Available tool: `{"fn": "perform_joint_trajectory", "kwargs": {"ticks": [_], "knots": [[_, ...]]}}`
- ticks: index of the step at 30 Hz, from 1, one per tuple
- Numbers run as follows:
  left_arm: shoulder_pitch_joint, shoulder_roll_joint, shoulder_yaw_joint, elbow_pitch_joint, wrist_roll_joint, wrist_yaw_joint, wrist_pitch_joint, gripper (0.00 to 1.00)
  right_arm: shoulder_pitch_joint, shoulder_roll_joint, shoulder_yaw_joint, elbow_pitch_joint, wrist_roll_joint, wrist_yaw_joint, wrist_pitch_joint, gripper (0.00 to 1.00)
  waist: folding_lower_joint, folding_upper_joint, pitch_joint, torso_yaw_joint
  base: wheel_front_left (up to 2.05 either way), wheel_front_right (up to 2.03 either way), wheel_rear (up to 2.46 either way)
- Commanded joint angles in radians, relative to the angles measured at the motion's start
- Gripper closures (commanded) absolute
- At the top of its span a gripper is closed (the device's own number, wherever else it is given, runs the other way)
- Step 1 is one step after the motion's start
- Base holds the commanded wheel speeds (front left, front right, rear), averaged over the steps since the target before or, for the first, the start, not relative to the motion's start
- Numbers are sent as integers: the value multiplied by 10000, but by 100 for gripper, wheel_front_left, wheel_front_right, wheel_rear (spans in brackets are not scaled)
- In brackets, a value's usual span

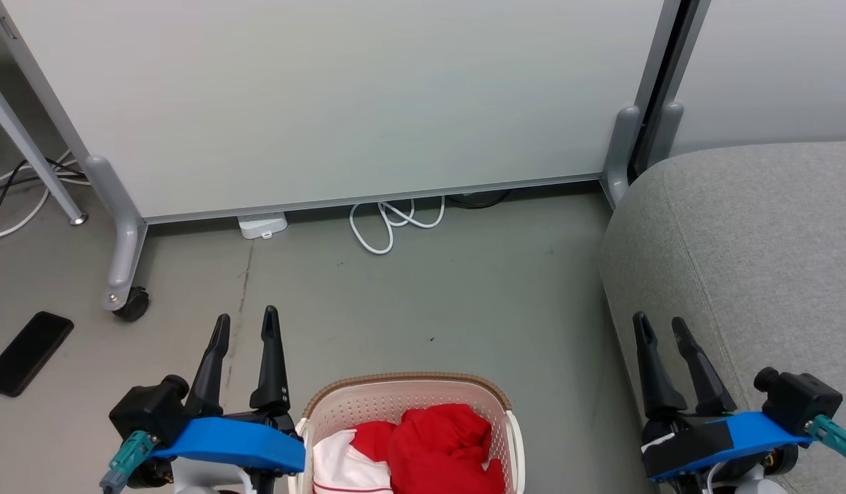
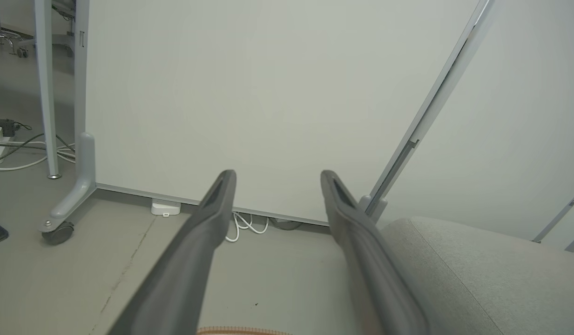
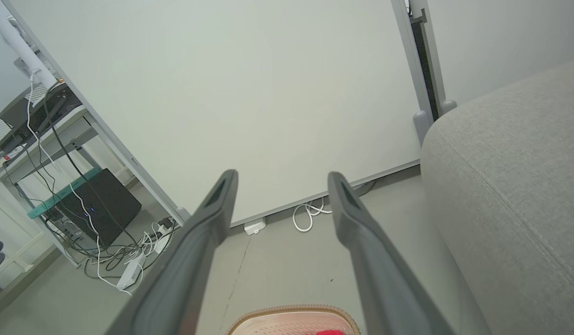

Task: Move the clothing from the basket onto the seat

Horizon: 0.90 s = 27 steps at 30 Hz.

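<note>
Two dark-fingered hands hang spread and empty over a grey office floor (image 1: 423, 302), with the laundry between them. At far left a black smartphone (image 1: 28, 353) lies flat on the floor on a white lead. It is near the castored foot (image 1: 124, 288) of a white partition panel (image 1: 340, 96) that closes off the back of the room. Next comes the left hand (image 1: 246, 315), its two long fingers (image 1: 272, 350) parted with nothing between them, standing just beside the left rim of the oval cream-white perforated plastic basket (image 1: 409, 379) with its brown braided edge. A coil of white cable (image 1: 395, 226) sits beyond, at the panel's base. The soft bright-red clothing with white panels (image 1: 440, 439) is heaped inside that basket, a white-panelled piece to the left and a crumpled red one to the right, none of it yet on the seat. The heap lies to the right of the left hand and behind its fingertips, toward the robot. A reach would likely mean swinging inward and down, and the left hand looks the nearer of the two. The basket's near end is cut off by the picture's edge, so its long axis cannot be told. Farther right, the right hand (image 1: 659, 320), likewise wide apart and holding nothing, hovers at the edge of the large grey fabric-upholstered seat (image 1: 759, 233), which stands apart from the basket with a strip of floor between them.
</note>
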Motion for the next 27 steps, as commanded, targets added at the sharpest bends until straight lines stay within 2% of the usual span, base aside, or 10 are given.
{"fn": "perform_joint_trajectory", "kwargs": {"ticks": [1,27], "knots": [[-82,47,-55,-58,288,-31,-88,0,-30,-55,38,-59,-282,19,-116,0,0,0,-2,5,0,0,0],[-2,18,-604,79,2472,33,-639,0,-2,-60,313,135,-2571,25,-676,0,0,0,21,93,0,0,0]]}}
